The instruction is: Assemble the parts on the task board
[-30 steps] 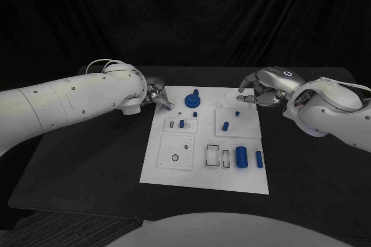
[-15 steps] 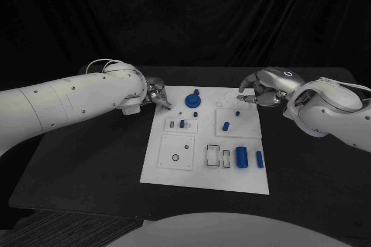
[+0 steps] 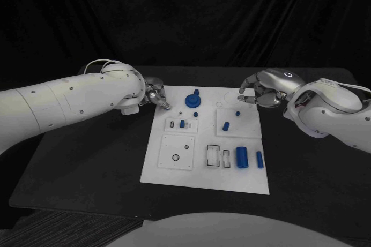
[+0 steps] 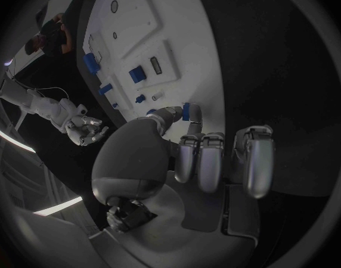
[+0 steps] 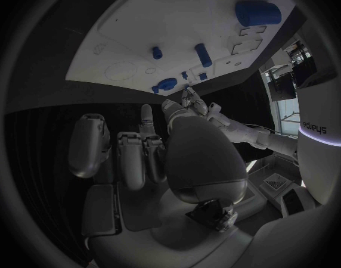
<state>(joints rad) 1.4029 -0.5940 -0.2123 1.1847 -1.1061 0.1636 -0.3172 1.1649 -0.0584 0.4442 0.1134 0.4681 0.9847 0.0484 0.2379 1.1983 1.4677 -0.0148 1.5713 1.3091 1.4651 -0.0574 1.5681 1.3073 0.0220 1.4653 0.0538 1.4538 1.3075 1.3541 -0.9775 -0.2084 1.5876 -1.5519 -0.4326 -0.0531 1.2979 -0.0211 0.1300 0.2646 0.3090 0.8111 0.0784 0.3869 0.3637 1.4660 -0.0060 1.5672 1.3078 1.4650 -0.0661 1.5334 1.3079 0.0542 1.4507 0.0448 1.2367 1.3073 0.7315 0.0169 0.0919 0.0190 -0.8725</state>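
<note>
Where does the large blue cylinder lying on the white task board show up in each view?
Head view: large blue cylinder lies on the white task board, near its right edge, toward the robot.
Left wrist view: a blue piece far along the board may be it; cannot tell.
Right wrist view: at the board's far end.
Shared landmark: the round blue knob.

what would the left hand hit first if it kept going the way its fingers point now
Probably the far end of the task board. In the head view the left hand points nearly straight down at that end, a small blue piece pinched at its fingertips. Height is unclear.
</note>
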